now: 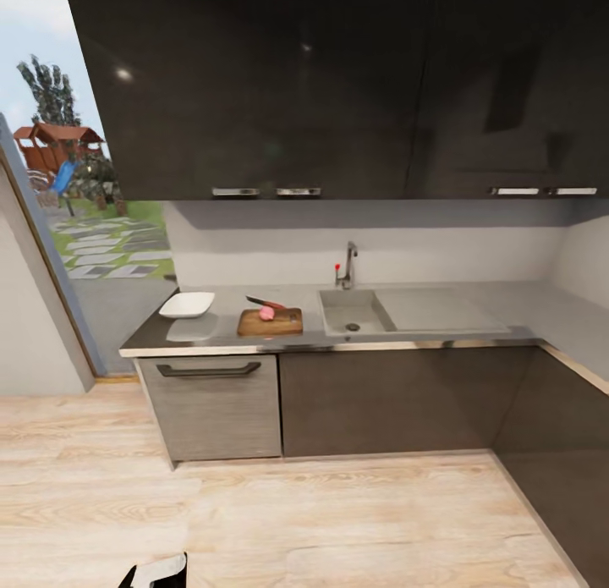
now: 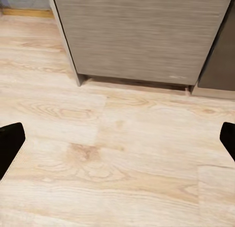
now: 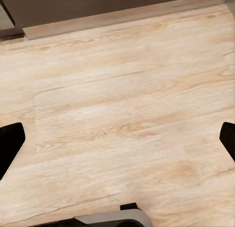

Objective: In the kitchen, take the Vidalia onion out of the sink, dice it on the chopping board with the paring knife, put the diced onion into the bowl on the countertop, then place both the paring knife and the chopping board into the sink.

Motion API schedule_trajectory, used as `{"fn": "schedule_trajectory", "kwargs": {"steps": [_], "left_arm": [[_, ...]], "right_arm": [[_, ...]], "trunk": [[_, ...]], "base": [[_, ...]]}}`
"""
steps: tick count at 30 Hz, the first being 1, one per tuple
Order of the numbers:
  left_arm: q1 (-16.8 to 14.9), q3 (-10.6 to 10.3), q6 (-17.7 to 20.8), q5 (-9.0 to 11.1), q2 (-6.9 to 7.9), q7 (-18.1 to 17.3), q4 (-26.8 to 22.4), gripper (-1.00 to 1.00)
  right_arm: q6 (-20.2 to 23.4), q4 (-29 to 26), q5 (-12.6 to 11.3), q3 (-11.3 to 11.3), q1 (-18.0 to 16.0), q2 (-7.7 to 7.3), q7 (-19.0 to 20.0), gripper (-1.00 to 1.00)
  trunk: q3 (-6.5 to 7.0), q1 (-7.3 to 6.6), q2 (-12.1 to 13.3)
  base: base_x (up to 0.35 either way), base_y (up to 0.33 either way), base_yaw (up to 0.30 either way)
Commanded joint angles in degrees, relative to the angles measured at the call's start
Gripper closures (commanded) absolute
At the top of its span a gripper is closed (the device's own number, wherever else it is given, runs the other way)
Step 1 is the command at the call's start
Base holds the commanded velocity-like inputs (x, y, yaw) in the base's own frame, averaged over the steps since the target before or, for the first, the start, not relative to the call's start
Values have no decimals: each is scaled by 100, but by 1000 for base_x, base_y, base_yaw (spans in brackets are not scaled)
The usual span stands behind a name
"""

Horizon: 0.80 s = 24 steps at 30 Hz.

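Note:
Across the floor, the grey countertop [image 1: 474, 304] carries the brown chopping board [image 1: 283, 324]. On the board lies the pinkish Vidalia onion [image 1: 267, 314]. The red-handled paring knife [image 1: 265, 303] lies at the board's far edge, beside the onion. Left of the board stands the white bowl [image 1: 187, 304]. To the board's right is the sink [image 1: 342, 304] with its dark drain and chrome tap [image 1: 347, 266]. My left gripper [image 2: 117, 143] hangs open over the wood floor before a cabinet front. Over bare floor, my right gripper [image 3: 117, 143] is open too. Both are far from the counter.
Dark wall cabinets [image 1: 338, 89] hang over the counter, which turns a corner at the right [image 1: 584, 317]. A pale cabinet front with a dark handle [image 1: 209, 370] sits under the bowl. A glass door [image 1: 85, 216] to a garden is at the left. Light wood floor [image 1: 296, 520] lies between me and the cabinets.

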Motion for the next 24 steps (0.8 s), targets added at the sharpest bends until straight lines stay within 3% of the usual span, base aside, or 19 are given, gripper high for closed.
{"fn": "schedule_trajectory", "kwargs": {"steps": [1,4,8,12,16,18,20,24], "left_arm": [[-9,-40,-27,15,2,23,19,-100],[-9,-40,-27,16,7,24,19,-100],[-9,-40,-27,17,8,24,19,-100],[-9,-40,-27,18,8,24,19,-100],[-9,-40,-27,19,8,24,19,-100],[-9,-40,-27,17,8,24,19,-100],[-9,-40,-27,19,8,24,19,-100],[-9,-40,-27,20,8,24,19,-100]], "right_arm": [[-11,-12,-26,44,-1,-9,-57,-100],[-4,-19,-26,40,-1,-9,-66,-100],[187,-420,-21,40,-137,-14,-328,-100],[1268,-1009,182,39,-559,-18,-874,-100],[2612,-1826,758,35,-1047,-15,-1434,-100],[2944,-2208,931,33,-1204,-12,-1559,-100],[3151,-2469,998,32,-1300,-11,-1622,-100],[4141,-3388,1099,-23,-1594,-17,-1817,-100]], "trunk": [[-11,6,-11],[-11,6,-11],[-11,6,-11],[-11,6,-11],[-11,6,-11],[-11,6,-11],[-11,6,-11],[-11,6,-11]], "base": [[181,256,0],[182,256,0],[93,120,0],[23,29,0],[6,7,0],[2,2,0],[1,1,0],[0,0,0]]}}
